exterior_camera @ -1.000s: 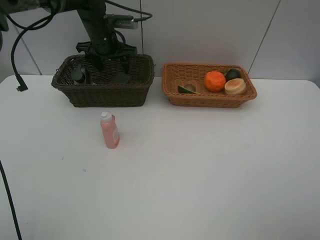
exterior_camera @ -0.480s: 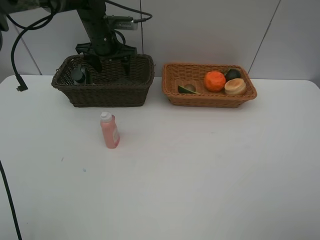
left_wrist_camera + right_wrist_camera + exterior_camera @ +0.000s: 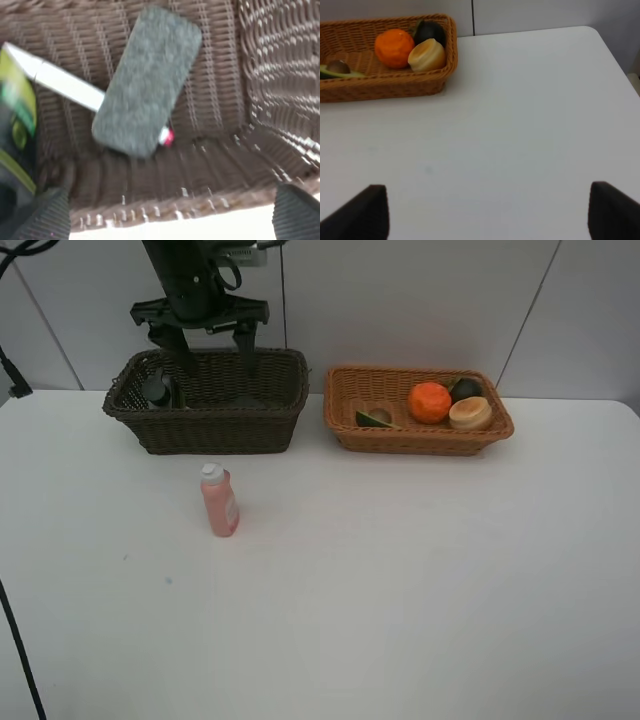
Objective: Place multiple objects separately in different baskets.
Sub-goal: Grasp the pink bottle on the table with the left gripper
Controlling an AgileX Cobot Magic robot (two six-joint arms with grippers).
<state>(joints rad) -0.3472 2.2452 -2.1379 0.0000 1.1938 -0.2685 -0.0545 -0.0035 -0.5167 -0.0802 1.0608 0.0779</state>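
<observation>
My left gripper (image 3: 214, 348) is open and empty, just above the dark brown basket (image 3: 215, 430). In the left wrist view the gripper (image 3: 172, 200) looks down on the black eraser block (image 3: 147, 80), the white marker (image 3: 65, 82) and the dark-green pump bottle (image 3: 15, 125), which lie in that basket (image 3: 280, 75). The pink bottle (image 3: 219, 502) stands upright on the table in front of it. The light tan basket (image 3: 420, 440) holds the orange (image 3: 430, 401), peach (image 3: 470, 413), mangosteen (image 3: 465, 388) and avocado half (image 3: 375, 418). My right gripper (image 3: 490, 200) is open over bare table.
The white table (image 3: 400, 580) reaches to a grey wall behind both baskets. A black cable (image 3: 12, 375) hangs at the far left. In the right wrist view the tan basket (image 3: 385, 85) sits far from the gripper, and the table edge (image 3: 615, 55) is at one side.
My left gripper has risen from inside the dark brown basket to above its rim. The pink bottle and the fruits have not moved.
</observation>
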